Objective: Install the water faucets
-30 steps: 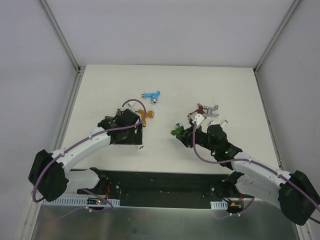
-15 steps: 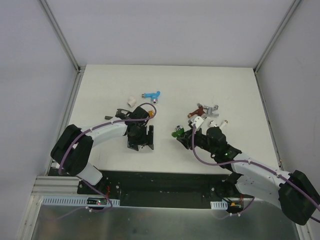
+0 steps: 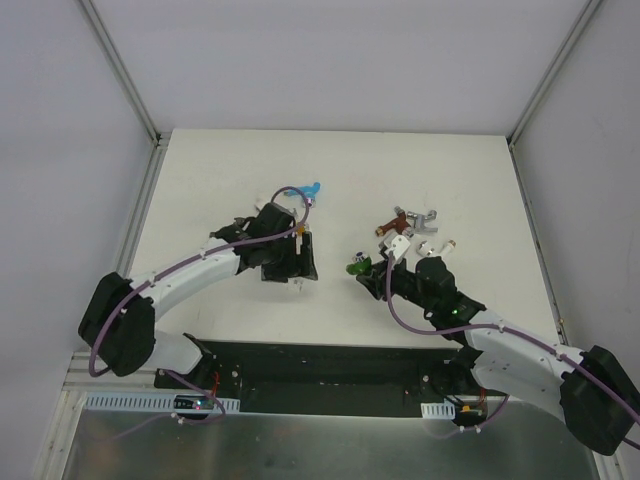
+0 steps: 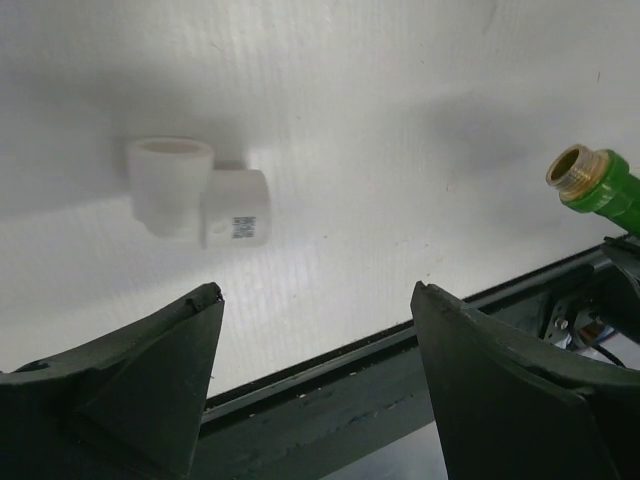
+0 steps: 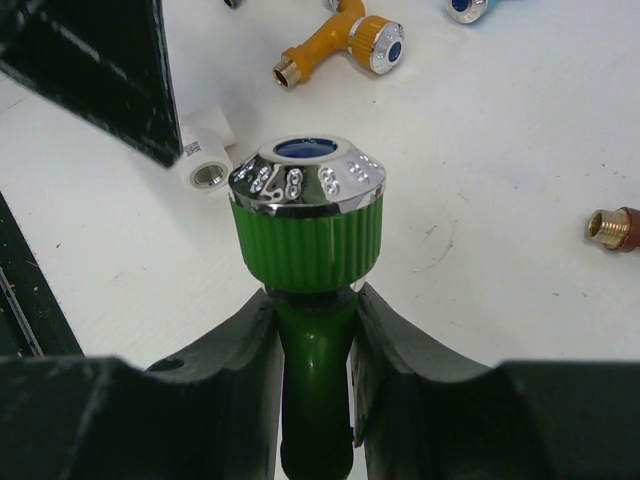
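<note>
Right gripper [image 5: 310, 312] is clamped tight on the green faucet [image 5: 305, 225]. Stem sits between the fingers, chrome-rimmed cap points away from the wrist, near desk [image 3: 220, 170] centre. Left gripper [image 4: 315, 300] is spread wide with nothing in it, hovering over a white elbow fitting [image 4: 197, 192] that lies on the desk just ahead of its fingertips. Orange faucet [image 5: 340, 42] lies beyond the fitting, blue faucet [image 3: 310, 187] further back. Reddish-brown faucet [image 3: 398, 217] and silver faucet [image 3: 428, 220] lie together right of centre.
</note>
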### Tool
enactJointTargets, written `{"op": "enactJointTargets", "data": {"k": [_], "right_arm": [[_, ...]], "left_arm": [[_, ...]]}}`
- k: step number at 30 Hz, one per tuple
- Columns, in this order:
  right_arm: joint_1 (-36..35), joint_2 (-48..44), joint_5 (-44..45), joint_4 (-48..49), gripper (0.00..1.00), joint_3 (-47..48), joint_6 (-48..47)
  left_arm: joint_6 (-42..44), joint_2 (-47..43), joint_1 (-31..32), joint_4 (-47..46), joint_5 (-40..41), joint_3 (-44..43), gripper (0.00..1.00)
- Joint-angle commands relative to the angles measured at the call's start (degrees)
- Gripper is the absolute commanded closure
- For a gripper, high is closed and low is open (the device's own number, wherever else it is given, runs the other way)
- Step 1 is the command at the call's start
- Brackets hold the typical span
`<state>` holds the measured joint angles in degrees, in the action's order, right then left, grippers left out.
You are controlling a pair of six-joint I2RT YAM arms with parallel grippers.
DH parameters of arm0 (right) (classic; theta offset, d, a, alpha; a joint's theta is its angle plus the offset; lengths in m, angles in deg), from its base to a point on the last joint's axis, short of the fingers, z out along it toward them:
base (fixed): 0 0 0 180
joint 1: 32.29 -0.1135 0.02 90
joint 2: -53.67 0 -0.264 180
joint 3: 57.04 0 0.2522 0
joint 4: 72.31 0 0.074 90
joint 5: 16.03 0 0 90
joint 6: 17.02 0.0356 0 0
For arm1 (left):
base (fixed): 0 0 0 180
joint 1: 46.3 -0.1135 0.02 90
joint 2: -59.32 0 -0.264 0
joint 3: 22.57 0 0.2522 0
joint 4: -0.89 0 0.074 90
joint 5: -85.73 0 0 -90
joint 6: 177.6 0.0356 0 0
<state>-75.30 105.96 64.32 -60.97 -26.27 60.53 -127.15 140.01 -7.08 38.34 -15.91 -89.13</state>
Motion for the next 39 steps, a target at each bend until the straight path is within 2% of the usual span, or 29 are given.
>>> {"op": "enactJointTargets", "data": {"k": [1,3,7,11,14,20,31,37,39], "right_arm": [[-0.3,-1.2,-0.1,3.6,1.00,0.5,-0.8],[-0.3,-0.9,-0.6,3.6,1.00,0.6,-0.9],[-0.3,-0.9,-1.5,3.6,1.00,0.6,-1.0],[-0.4,-1.1,-1.7,3.2,1.00,0.5,-0.7],[-0.4,-0.7,-1.7,3.1,1.00,0.6,-0.6],[-0.4,-0.5,-2.0,3.2,1.00,0.5,0.0],[-0.4,0.5,-1.8,6.4,1.00,-0.5,0.2],[-0.5,1.4,0.6,7.8,1.00,-0.3,1.3],[-0.5,1.2,1.9,8.9,1.00,-0.7,1.2]], "left_arm": [[3.7,-4.6,-4.9,5.7,6.1,0.8,0.23],[5.7,-3.5,-6.9,6.9,5.7,0.2,0.25],[9.3,0.2,-7.8,7.3,4.9,-0.6,0.24],[7.5,3.8,-8.4,7.1,4.6,-2.7,0.23],[6.8,6.5,-8.5,7.0,7.3,-5.4,0.23],[4.9,11.1,-8.7,6.6,8.4,-9.1,0.30],[4.1,16.2,-8.6,5.5,5.7,-7.6,0.36],[3.1,17.1,-8.5,5.1,4.4,-6.4,0.49],[2.7,16.2,-8.5,4.8,3.6,-5.7,0.57]]}}
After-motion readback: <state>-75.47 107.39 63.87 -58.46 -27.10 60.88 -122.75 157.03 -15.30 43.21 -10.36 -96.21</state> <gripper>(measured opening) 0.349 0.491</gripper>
